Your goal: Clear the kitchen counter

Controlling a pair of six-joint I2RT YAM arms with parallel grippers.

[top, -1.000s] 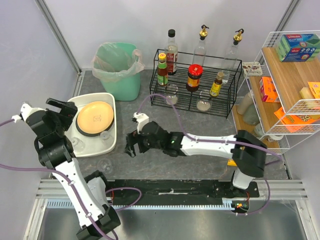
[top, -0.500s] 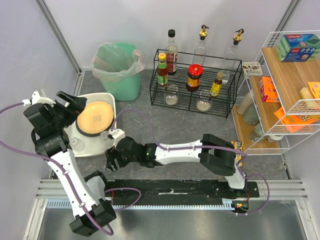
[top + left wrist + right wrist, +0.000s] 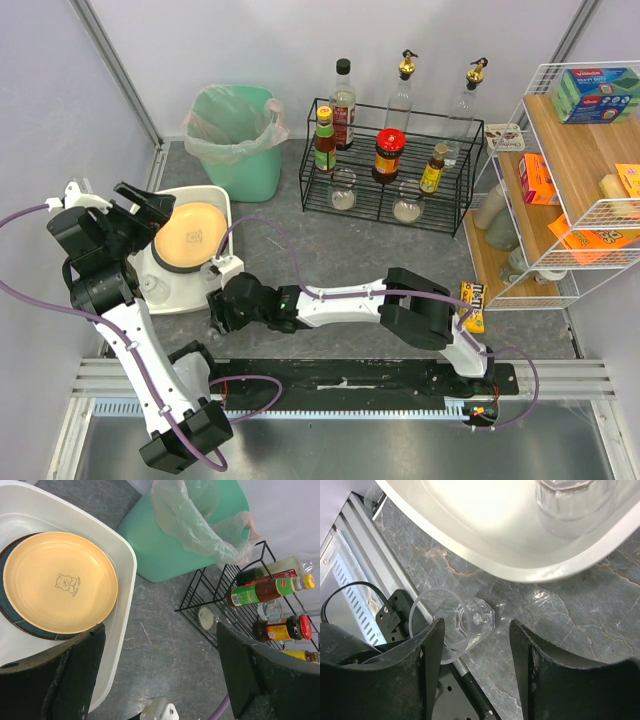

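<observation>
Two tools show: the left tool [image 3: 160, 630] hangs wide open and empty near the white tub [image 3: 125, 565] (yellow plate [image 3: 60, 582] inside), while the right tool [image 3: 476, 624], jaws parted and not yet gripping, straddles a clear glass [image 3: 455, 625] on the dark grey worktop [image 3: 570, 625] just beside the tub.

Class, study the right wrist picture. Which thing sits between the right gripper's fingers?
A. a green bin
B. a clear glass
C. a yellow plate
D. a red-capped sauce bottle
B: the clear glass sits on the dark counter between the fingers of the right gripper, just outside the white tub, with the jaws standing apart around it.
</observation>
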